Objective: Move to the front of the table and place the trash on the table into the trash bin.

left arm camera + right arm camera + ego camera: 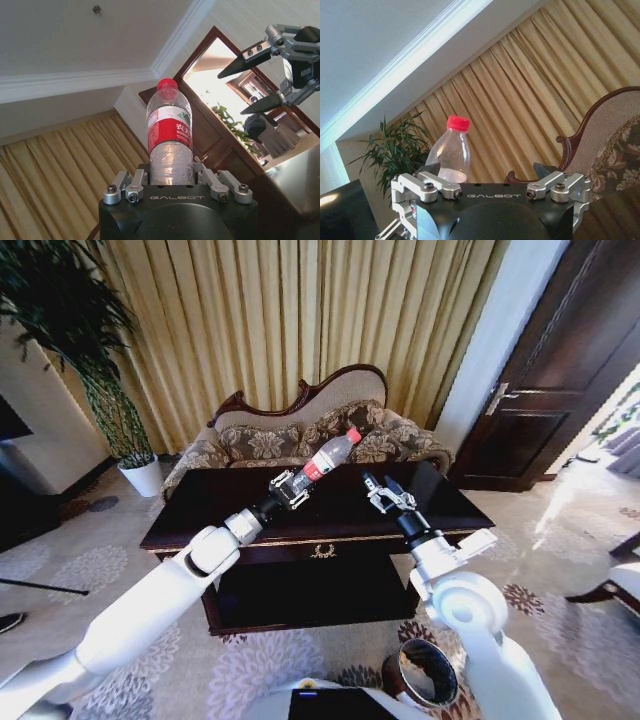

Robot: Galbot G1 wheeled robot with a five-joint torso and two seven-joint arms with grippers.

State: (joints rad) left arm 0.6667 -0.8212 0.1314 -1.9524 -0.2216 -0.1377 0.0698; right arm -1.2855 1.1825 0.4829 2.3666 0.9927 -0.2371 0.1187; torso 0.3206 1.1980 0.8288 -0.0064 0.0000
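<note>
While right jaws (379,486) gape, left jaws (290,484) clamp the bottle (331,454) above the table (200,520).

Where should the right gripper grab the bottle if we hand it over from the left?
Probably the upper body, between label and cap. The left gripper is shut on the bottle at its base, cap tilted up and away over the table, so that section is bare. The right gripper, open beside it, could close in sideways across the axis.
</note>
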